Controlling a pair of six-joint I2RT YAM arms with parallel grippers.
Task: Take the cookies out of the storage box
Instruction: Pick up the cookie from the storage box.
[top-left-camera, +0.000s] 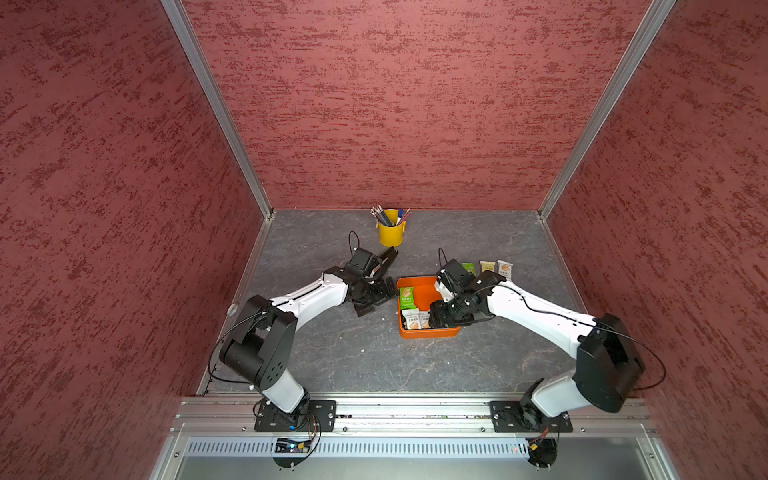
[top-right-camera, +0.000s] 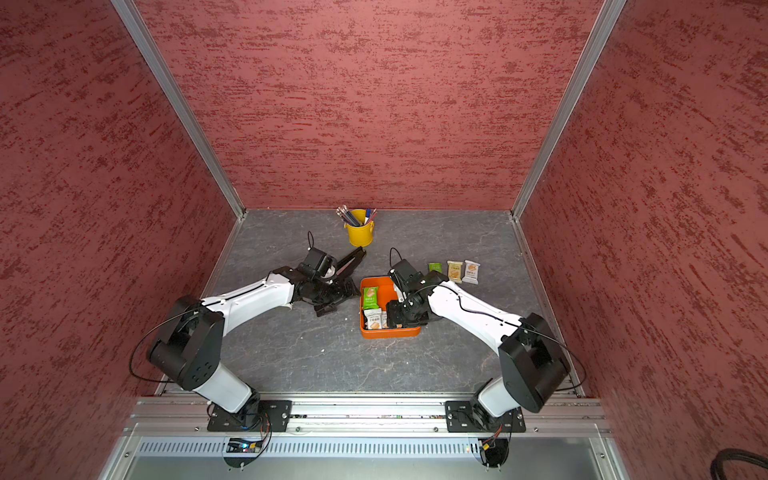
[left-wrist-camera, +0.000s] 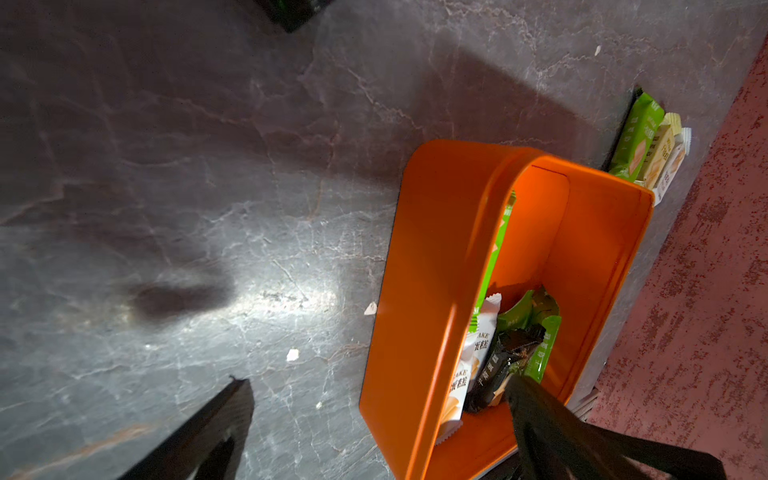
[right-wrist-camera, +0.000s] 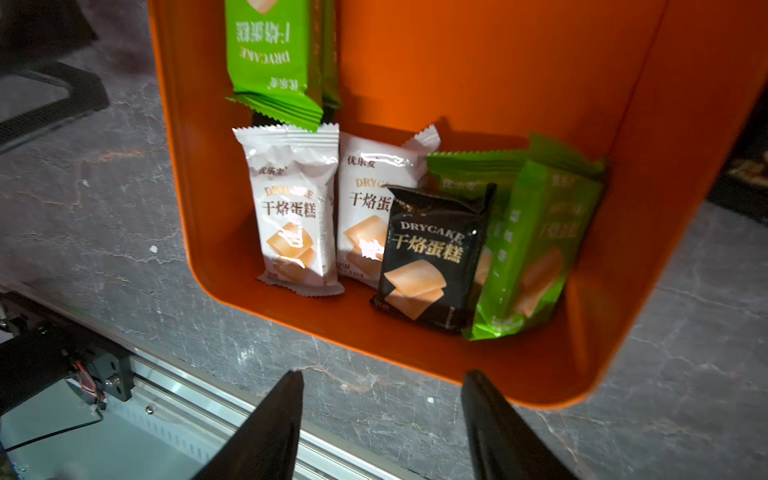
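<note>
The orange storage box lies flat on the grey table. Inside it the cookies show as a green packet, two white packets, a black packet and green packets bunched at the near end. Three more cookies, green, cream and white, lie on the table behind the box. My right gripper hangs open over the box's near wall, nothing between its fingers. My left gripper stands wide open at the box's left wall, one finger over the table, the other in front of the box's inside.
A yellow bucket of pens stands at the back centre. A black elongated tool lies between the bucket and my left wrist. Red walls close in three sides. The aluminium rail runs along the front edge.
</note>
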